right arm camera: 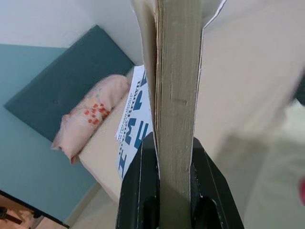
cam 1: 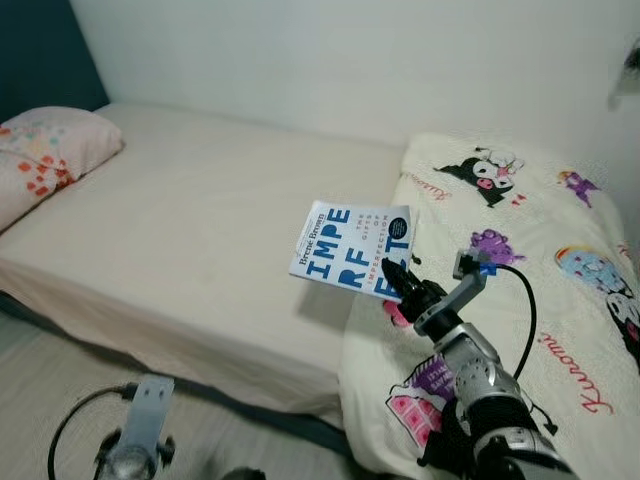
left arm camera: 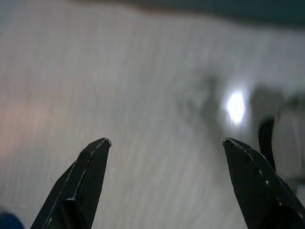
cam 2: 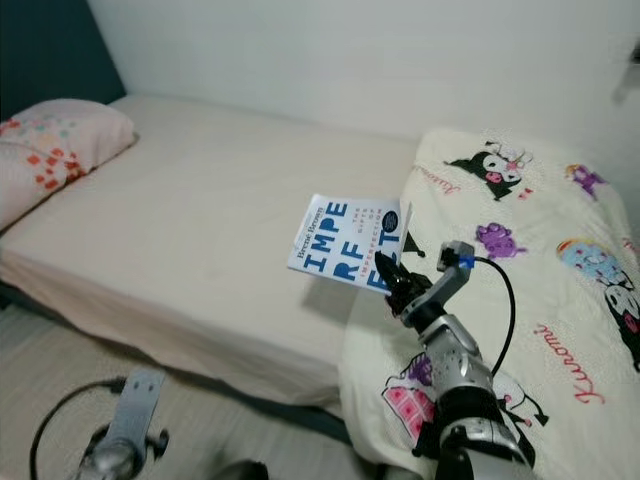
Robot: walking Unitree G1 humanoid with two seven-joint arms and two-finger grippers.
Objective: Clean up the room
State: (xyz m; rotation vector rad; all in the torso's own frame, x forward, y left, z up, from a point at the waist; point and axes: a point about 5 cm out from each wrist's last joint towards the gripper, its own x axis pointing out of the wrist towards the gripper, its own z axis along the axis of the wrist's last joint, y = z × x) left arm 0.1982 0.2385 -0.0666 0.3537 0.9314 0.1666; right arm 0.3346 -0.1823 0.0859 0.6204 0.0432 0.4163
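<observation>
Nearest, low on the left over the pale wood floor: the left hand, idle, fingers spread wide, nothing between them. On the right: the right hand clenched on the near edge of a white paperback book with big blue letters, lifted in the air over the seam where bare mattress meets quilt. From the wrist view, both fingers pinching the page block at its lower edge, cover bowing a little away from the pages. Best kept level and carried slowly, judging by so narrow a pinch at one edge; likely to swing or slip if tipped, so better set down flat than dropped. Beneath and beyond: a bed with a plain cream sheet, soft and yielding, no firm bench for a tidy stack. On its right half, a cream quilt printed with cartoon figures, rumpled. Far left: a pink flowered pillow against a teal headboard. Farthest: a bare white wall.
</observation>
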